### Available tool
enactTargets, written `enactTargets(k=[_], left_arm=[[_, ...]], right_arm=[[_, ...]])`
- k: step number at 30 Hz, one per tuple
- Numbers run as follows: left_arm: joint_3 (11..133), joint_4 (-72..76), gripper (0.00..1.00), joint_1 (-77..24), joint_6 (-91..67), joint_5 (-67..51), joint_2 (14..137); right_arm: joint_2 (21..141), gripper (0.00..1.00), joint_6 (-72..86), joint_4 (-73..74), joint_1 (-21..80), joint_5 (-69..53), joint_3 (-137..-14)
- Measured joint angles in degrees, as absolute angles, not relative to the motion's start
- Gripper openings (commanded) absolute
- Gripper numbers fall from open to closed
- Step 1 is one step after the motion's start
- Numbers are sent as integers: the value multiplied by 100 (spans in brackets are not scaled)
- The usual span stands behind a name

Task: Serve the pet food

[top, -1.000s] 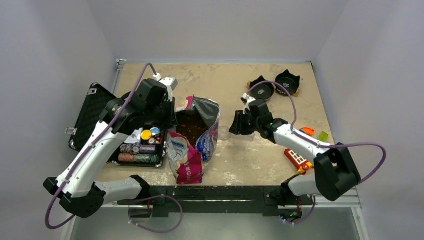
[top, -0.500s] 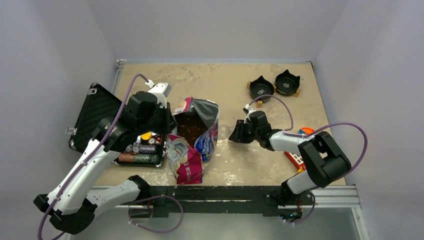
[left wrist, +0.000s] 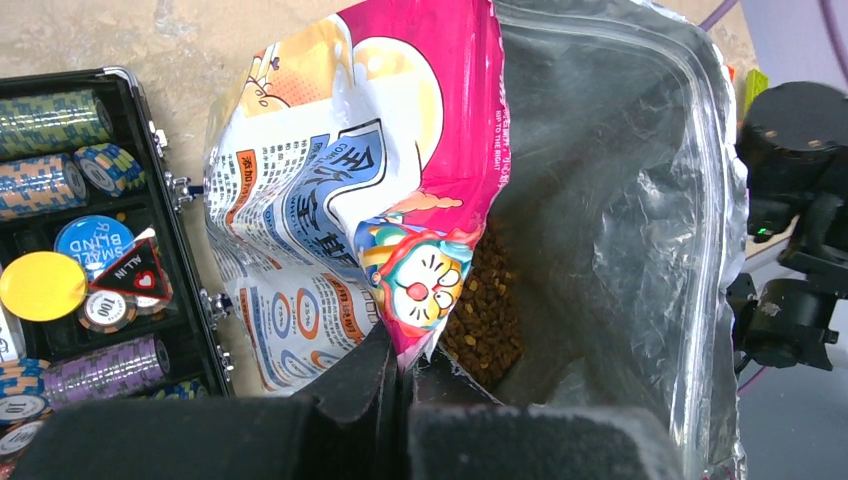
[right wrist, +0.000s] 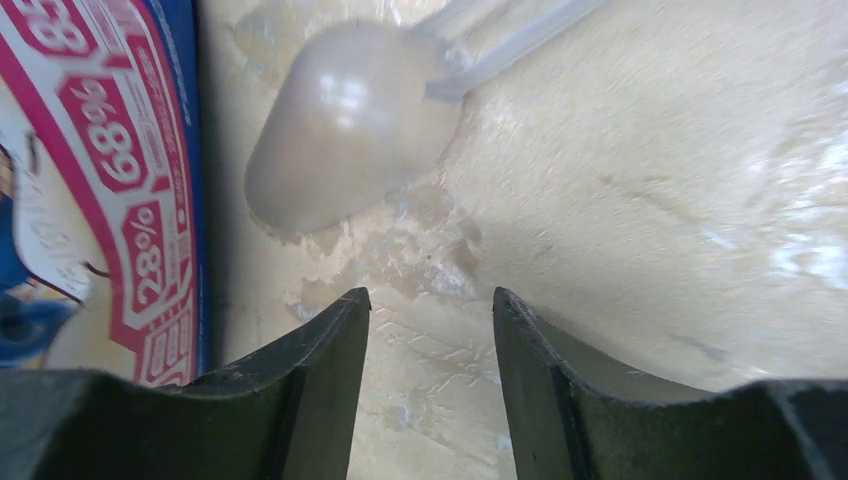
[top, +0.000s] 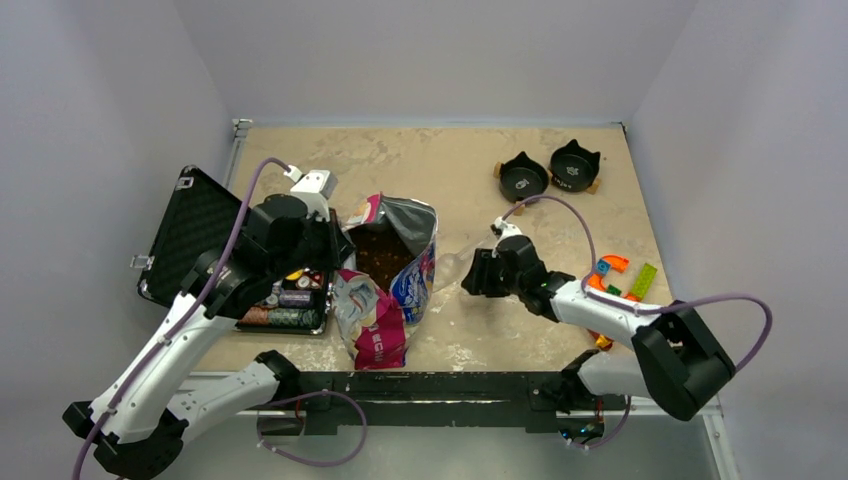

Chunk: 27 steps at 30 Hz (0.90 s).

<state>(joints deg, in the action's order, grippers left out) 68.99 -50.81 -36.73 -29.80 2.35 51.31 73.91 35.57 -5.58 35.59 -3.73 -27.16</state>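
The pink-blue-white foil bag (top: pixel 385 290) stands open at the table's middle, with brown kibble (top: pixel 378 255) inside; the kibble also shows in the left wrist view (left wrist: pixel 487 310). My left gripper (top: pixel 335 258) is shut on the bag's left rim (left wrist: pixel 440 215), its jaws (left wrist: pixel 405 365) pinching the pink edge. My right gripper (top: pixel 468 274) is open and empty, low over the table right of the bag. A clear plastic scoop (right wrist: pixel 345 125) lies on the table just ahead of its fingertips (right wrist: pixel 355 300), apart from them. Two black cat-eared bowls (top: pixel 524 179) (top: pixel 575 165) sit at the back right.
An open black case (top: pixel 185 230) holding poker chips (left wrist: pixel 70 250) lies left of the bag, under my left arm. Small coloured toys (top: pixel 615 270) lie by my right forearm. The bag's printed side (right wrist: pixel 110 180) is close on my right gripper's left.
My right gripper has moved nearer and a little lower by the scoop, and its forearm has swung, uncovering the toys. My left arm has shifted slightly nearer, still holding the bag's rim.
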Motion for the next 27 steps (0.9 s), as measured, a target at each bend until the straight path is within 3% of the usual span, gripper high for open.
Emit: enactTargets(k=[7,12,17,27], left_arm=[[6766,-4818,0,-3686,-2864,379,5098],[6657,-4567,0,-3721,-2689,412,5098],[6473,-4219,0,-3728,-2508,405,5089],[6567,-3986,0,-3728,-2335,141,5470]], right_arm=[[7397,51,3269,368,2668,-204,-3782],[8475,37,2867,875,2401,-36,-5153],[9769,36,2738,1450,2436,607,-6589],[10595,35,2436,1879,2436,963,-7017]])
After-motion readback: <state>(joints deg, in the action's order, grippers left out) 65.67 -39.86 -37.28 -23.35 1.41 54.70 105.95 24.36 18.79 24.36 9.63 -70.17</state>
